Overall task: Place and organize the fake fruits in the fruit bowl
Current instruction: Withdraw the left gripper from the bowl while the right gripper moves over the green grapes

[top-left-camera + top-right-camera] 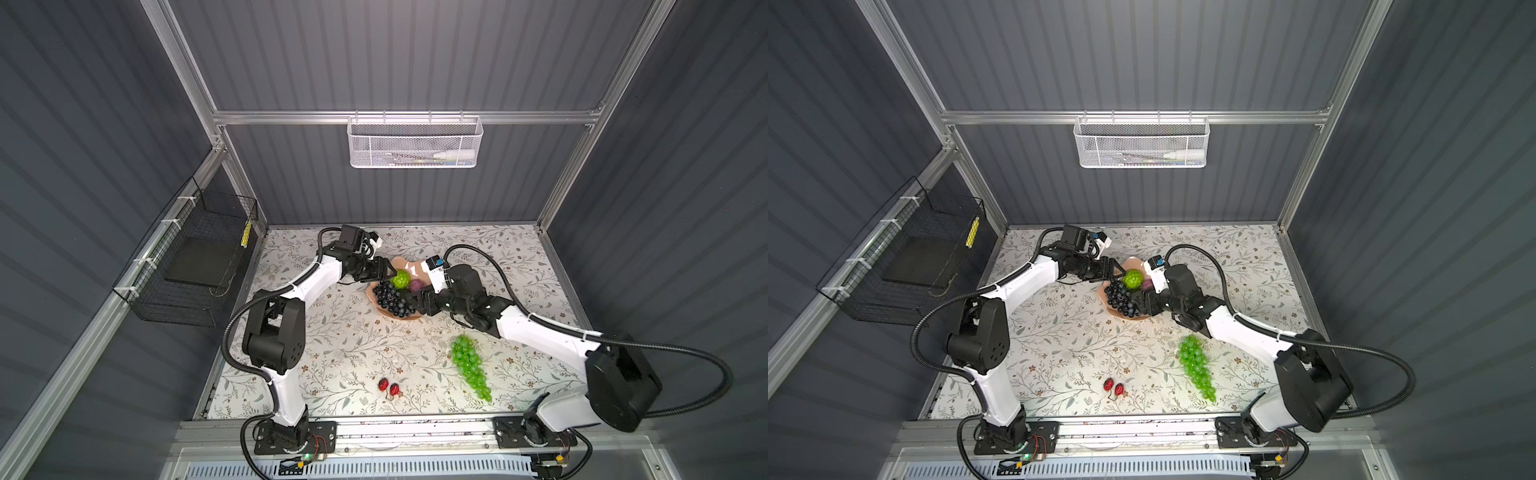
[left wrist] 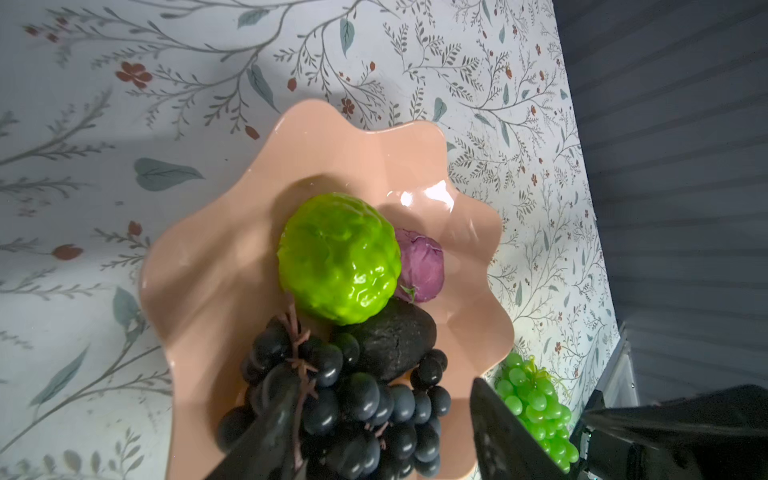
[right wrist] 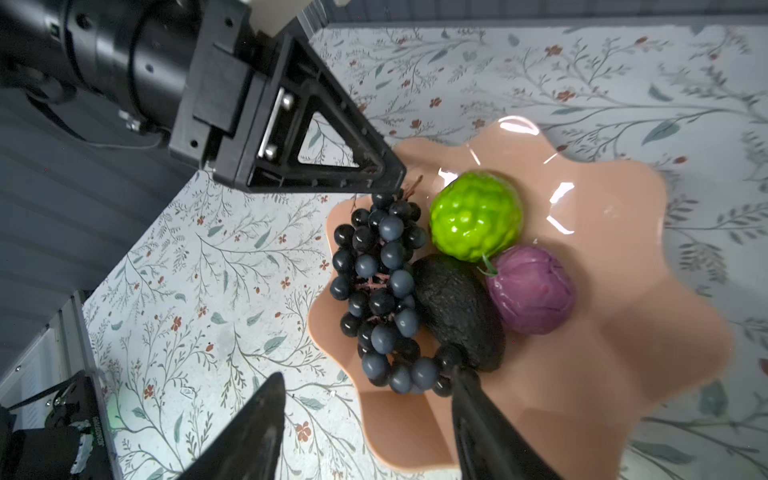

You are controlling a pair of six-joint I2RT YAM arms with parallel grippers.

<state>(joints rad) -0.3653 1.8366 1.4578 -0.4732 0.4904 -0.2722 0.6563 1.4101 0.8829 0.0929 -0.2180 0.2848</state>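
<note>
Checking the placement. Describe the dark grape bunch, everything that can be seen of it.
The dark grape bunch is a cluster of glossy blue-black, plastic-looking berries on a brownish-pink stem. It lies lengthwise inside the peach bowl, along one side by the rim, against the black avocado. The open left gripper hovers at its stem end; the open right gripper faces its other end; contact is unclear.

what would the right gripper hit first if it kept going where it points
Probably the dark blue-black grape bunch in the peach-pink scalloped bowl: its near end lies ahead of the open jaws of the right gripper, depth unclear.
</note>
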